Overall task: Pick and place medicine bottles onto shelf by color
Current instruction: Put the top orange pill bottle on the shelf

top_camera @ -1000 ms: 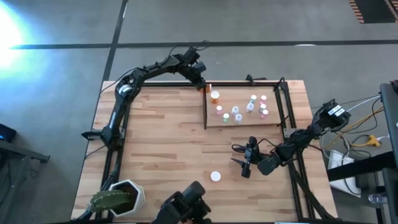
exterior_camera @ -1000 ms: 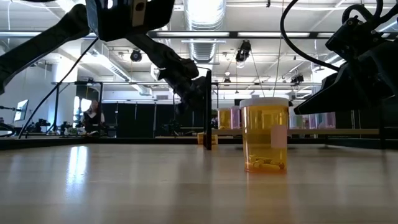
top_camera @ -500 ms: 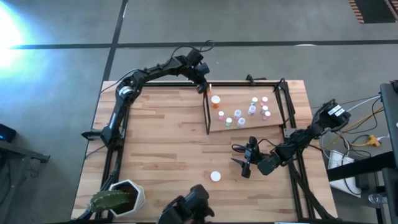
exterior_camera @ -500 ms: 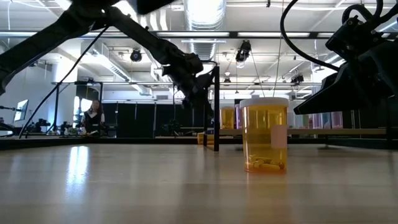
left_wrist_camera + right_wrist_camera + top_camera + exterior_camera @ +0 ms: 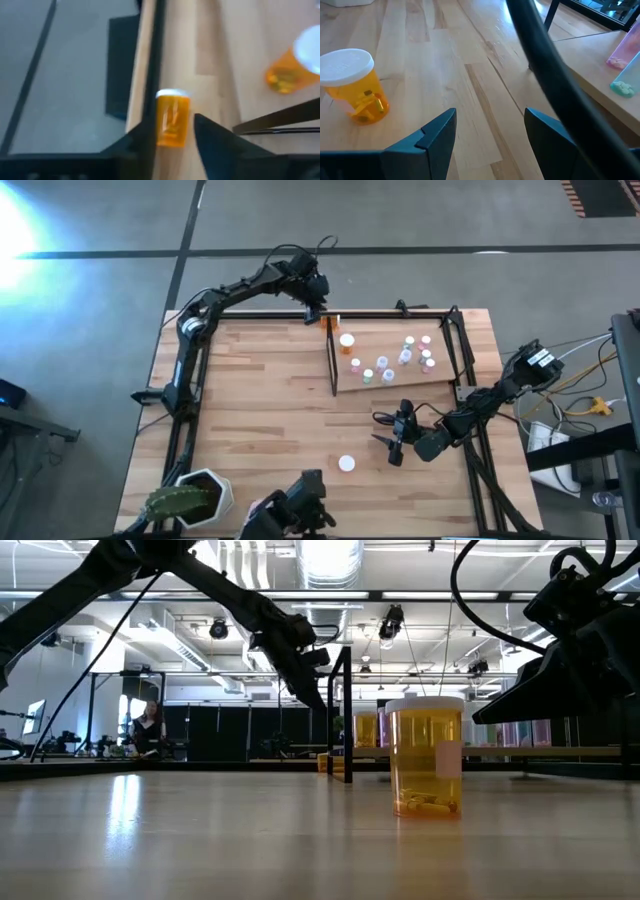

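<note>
Butcher-block planks make up the worktop (image 5: 260, 420). Since half a second ago the left gripper (image 5: 316, 307) has pulled back off the light-wood, black-rod shelf (image 5: 440, 372); its fingers are spread, with a toppled translucent orange bottle (image 5: 173, 119) lying between them at the far edge. The sorting seems unfinished. The right gripper (image 5: 391, 439) waits open near a white-capped orange bottle (image 5: 346, 464).

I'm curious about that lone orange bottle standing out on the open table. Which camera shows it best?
The low view: the orange bottle fills the middle, pills visible at its bottom. The right wrist view shows it off to one side beyond the open right gripper. The high view shows only its white cap.
</note>
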